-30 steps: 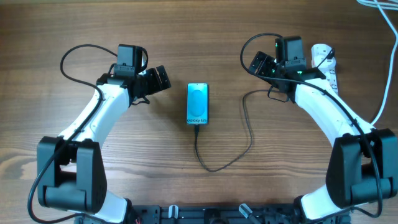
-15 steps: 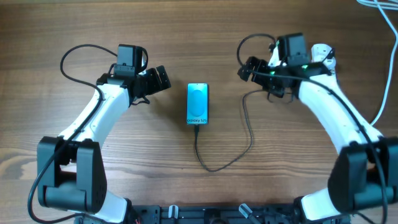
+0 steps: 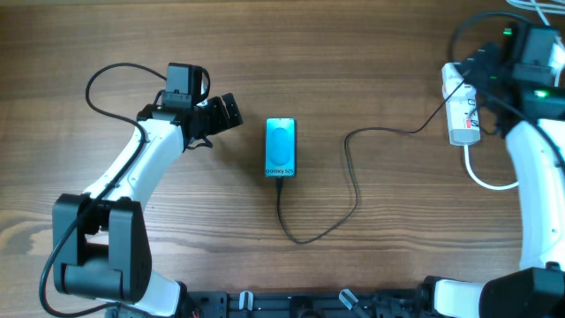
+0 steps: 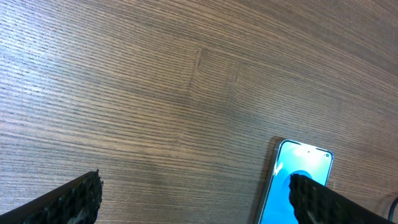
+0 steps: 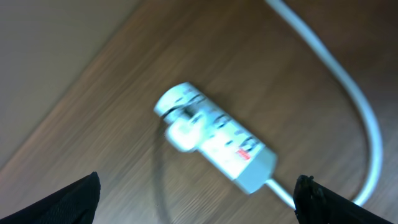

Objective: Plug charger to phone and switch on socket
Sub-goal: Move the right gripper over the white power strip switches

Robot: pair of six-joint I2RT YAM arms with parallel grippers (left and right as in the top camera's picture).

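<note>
Over at the far right of the table point(image 3: 397, 265), find the socket point(image 3: 461, 106) lying lengthwise with its white lead point(image 3: 477, 177) curling off the near end, and note the right gripper point(image 5: 198, 190) poised above it, fingers point(image 5: 74, 202) spread wide and holding nothing. Take the plugging as likely done: trace the charger point(image 3: 356, 194) from the socket's far end, through its loop, to the near edge of the phone point(image 3: 281, 147) at mid-table, tip seemingly seated. Treat switching on as the step in hand. Wait out the blur in the right wrist view, too smeared to pick out any switch. Bring the fingers together for one firm point, come down straight near the red marks point(image 5: 244, 147), and press vertically to avoid sliding the probably light socket or tugging the charger. Leave the left gripper point(image 4: 194, 190), likewise spread and empty, parked beside the phone.
</note>
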